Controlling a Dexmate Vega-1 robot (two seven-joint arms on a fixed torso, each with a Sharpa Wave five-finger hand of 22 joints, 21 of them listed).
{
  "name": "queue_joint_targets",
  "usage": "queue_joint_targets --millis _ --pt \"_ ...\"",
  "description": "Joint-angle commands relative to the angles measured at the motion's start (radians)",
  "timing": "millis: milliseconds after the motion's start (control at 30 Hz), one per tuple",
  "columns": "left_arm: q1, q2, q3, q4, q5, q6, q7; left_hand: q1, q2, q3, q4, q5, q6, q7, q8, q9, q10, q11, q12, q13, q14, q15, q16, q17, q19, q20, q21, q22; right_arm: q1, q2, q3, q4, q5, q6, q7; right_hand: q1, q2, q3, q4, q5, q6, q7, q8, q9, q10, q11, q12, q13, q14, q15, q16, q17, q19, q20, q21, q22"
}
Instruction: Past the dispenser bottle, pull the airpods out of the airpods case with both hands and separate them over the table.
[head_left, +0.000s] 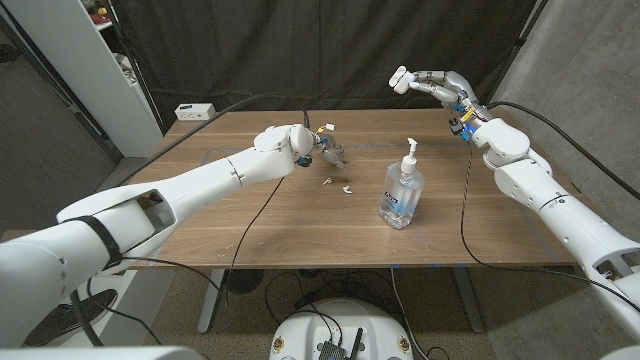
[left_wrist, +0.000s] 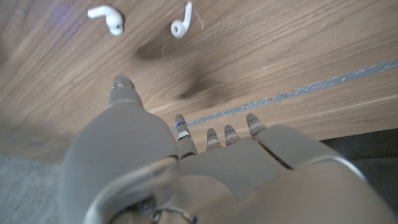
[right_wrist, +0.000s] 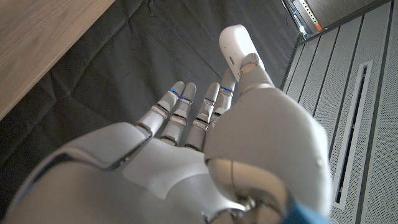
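A wooden bench (head_left: 300, 215) seen from above, with a clear dispenser bottle (head_left: 401, 190) standing upright right of centre. Two white airpods (head_left: 337, 185) lie loose on the wood just at 9 o'clock from the bottle, close together but apart from each other. The left hand (head_left: 318, 148) hovers low over the bench at about 11 o'clock from the airpods, near them but not touching; the left wrist view shows its fingers (left_wrist: 180, 127) loosely spread and holding nothing. The right hand (head_left: 432, 82) is raised above the far right edge of the bench, at 1 o'clock from the bottle, pinching the white airpods case (head_left: 400, 77) at its fingertips, well apart from the airpods.
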Motion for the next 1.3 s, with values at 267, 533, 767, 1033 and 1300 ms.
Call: queue_joint_targets --millis 267,533,767,1033,1300 --pt "0.188 -0.09 -0.201 0.072 -0.057 -0.302 0.428 0.008 0.016 -0.005 -0.008 0.011 -0.118 -0.016 -0.028 0.003 0.022 -0.001 0.011 0.005 -0.02 0.005 0.007 0.002 0.043 0.002 0.011 0.003 -0.011 -0.004 0.01 -0.015 -0.015 0.018 -0.022 0.005 0.006 0.004 0.002 0.006 0.038 -0.035 0.004 0.209 -0.002 -0.002 -0.001 0.006 0.009 -0.142 0.0 0.006 0.003 0.0 -0.003 0.002" --pt "0.17 -0.137 -0.216 0.177 -0.084 -0.468 0.484 0.014 0.015 -0.009 -0.016 0.012 -0.197 -0.043 -0.023 0.003 0.053 -0.008 0.022 0.008 0.026 0.032 0.014 0.004 0.08 0.001 0.017 0.003 -0.003 0.003 0.009 -0.007 -0.015 0.013 -0.026 0.004 0.006 0.003 0.003 0.006 0.039 -0.035 0.004 0.208 -0.003 -0.001 -0.002 0.007 0.01 -0.141 0.0 0.006 0.003 0.0 -0.004 0.002" --pt "0.152 -0.183 -0.234 0.283 -0.122 -0.64 0.528 0.016 0.009 -0.014 -0.021 0.013 -0.189 -0.047 -0.009 0.004 0.082 -0.011 0.032 0.011 0.055 0.034 0.018 0.005 0.119 0.0 0.028 0.005 0.0 0.008 0.008 0.0 -0.017 0.014 -0.032 0.005 0.006 0.003 0.002 0.006 0.041 -0.033 0.005 0.209 -0.002 0.0 -0.002 0.007 0.009 -0.142 -0.001 0.006 0.003 0.0 -0.004 0.002" --pt "0.127 -0.235 -0.246 0.394 -0.17 -0.812 0.532 0.015 -0.001 -0.021 -0.023 0.014 -0.156 -0.04 0.003 0.004 0.094 -0.014 0.035 0.013 0.069 0.018 0.018 0.006 0.134 0.002 0.03 0.006 0.001 0.014 0.006 0.007 -0.015 0.02 -0.029 0.006 0.005 0.003 0.001 0.006 0.041 -0.032 0.004 0.21 -0.001 0.0 -0.002 0.007 0.011 -0.14 -0.002 0.004 0.005 0.001 -0.004 0.002" --pt "0.128 -0.293 -0.277 0.479 -0.229 -0.938 0.566 0.011 -0.02 -0.037 -0.028 0.02 -0.077 -0.016 0.026 0.005 0.143 -0.023 0.052 0.018 0.12 -0.015 0.026 0.009 0.169 0.0 0.035 0.007 0.002 0.018 0.004 0.009 -0.019 0.023 -0.034 0.005 0.005 0.003 0.002 0.006 0.042 -0.032 0.003 0.209 -0.002 0.001 -0.004 0.006 0.01 -0.142 -0.003 0.004 0.004 0.002 -0.004 0.002"
